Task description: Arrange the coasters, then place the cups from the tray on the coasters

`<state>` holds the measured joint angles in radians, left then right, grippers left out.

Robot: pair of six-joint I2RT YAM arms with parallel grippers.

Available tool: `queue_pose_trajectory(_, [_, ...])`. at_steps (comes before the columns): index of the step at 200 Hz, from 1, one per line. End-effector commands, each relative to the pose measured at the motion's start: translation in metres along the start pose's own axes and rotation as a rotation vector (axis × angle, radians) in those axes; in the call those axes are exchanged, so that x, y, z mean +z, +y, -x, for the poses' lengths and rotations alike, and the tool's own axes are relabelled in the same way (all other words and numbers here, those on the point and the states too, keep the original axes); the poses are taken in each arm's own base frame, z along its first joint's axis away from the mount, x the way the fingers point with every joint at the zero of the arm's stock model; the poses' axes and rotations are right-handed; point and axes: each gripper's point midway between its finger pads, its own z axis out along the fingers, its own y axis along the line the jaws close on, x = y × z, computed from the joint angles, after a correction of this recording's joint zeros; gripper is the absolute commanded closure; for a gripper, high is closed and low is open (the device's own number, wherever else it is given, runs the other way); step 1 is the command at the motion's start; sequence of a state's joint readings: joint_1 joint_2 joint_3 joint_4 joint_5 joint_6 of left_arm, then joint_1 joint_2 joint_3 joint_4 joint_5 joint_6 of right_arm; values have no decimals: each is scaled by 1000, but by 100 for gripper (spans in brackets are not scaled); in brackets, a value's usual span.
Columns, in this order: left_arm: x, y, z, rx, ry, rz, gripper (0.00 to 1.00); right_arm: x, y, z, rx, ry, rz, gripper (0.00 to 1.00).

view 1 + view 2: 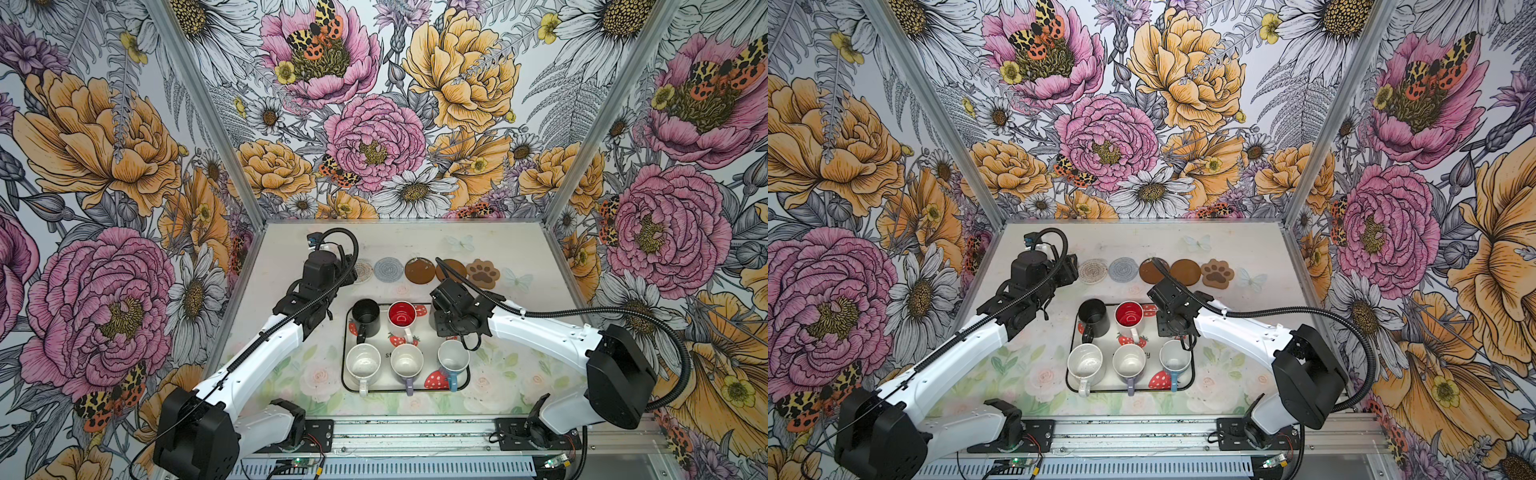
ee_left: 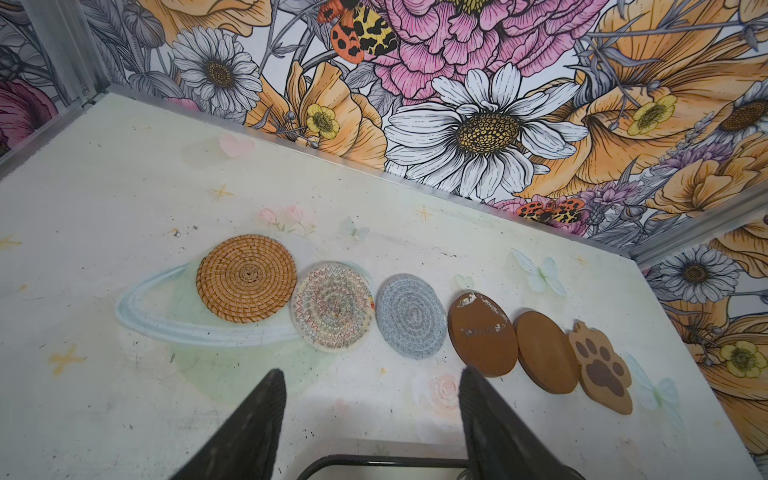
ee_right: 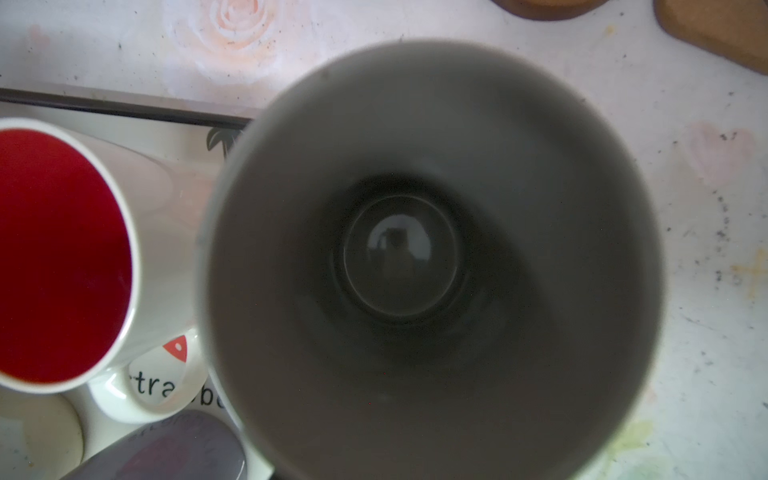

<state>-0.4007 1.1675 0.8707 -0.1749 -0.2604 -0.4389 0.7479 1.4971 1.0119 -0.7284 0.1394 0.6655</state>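
Right wrist view: grey mug (image 3: 415,257) fills the picture, seen straight down its mouth. No fingers of the right claw show here, so its opening, and whether it has hold of the mug, cannot be told. White mug with red inside (image 3: 62,253) stands just beside. Through that mug's handle the tray (image 3: 187,131) print reads "tra", then "b".

Both top views: right claw (image 1: 455,326) hangs over the tray's far right corner and hides the grey mug almost entirely. Also on the tray:
- black mug (image 1: 365,318) at the far left corner
- all-white mug (image 1: 363,365) at the near left corner
- lilac mug (image 1: 406,363) at the middle of the near edge
- light blue mug (image 1: 453,358) at the near right corner

Left wrist view: left claw (image 2: 372,374) is spread wide and empty. It is over bare worktop (image 2: 124,187), between the tray's far rim and the coaster row. The row runs along the worktop's far edge, left to right:
- tan rattan round (image 2: 246,277)
- cream woven round (image 2: 332,306), touching the rattan
- grey-blue woven round (image 2: 411,316)
- chipped brown round (image 2: 482,332)
- second brown round (image 2: 546,352)
- paw-shaped coaster (image 2: 602,370)

The rattan shows only in this view. In both top views the left arm (image 1: 266,345) covers it.
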Motion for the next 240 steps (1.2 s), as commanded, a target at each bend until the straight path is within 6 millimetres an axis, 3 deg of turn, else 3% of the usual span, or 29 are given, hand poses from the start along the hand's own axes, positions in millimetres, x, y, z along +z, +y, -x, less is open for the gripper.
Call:
queue_pose_trajectory(1, [3,-1,-2,-17,6,-17,32,-2,3,11,-6,-36,-13,67])
queue_pose_trajectory(64, [6,0,-2,-13,16,-9,32,-2,4,15,-21,-41,-15,81])
queue_pose_trajectory(106, [7,2,-3,-11,20,-3,32,-6,5,18,-37,-53,-12,100])
queue_pose_trajectory(240, [7,5,-4,-12,20,8,32,-40,4,44,-86,-175,-17,100])
